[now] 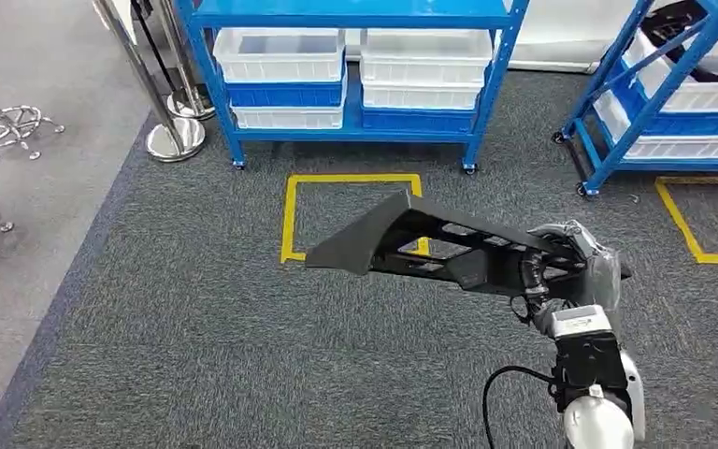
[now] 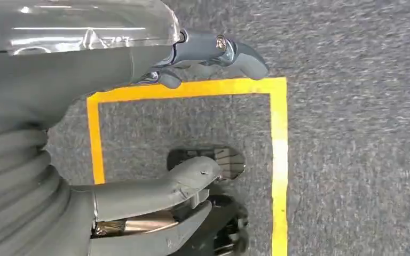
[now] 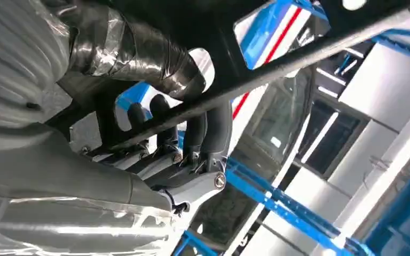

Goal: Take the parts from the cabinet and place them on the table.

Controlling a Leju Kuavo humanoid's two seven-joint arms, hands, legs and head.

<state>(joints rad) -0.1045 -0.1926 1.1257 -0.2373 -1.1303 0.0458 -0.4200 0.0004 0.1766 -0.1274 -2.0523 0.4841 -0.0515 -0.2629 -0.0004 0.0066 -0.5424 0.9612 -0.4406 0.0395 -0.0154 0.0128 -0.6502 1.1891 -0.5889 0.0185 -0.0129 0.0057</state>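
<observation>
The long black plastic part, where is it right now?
In the head view the long black plastic part is held by the right hand, above the carpet's yellow tape square.

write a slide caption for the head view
Right hand carries a long black plastic part above grey carpet, facing blue shelving with white bins.

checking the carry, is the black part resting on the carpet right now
No, in the head view the right hand holds the black part up in the air above the carpet.
</observation>
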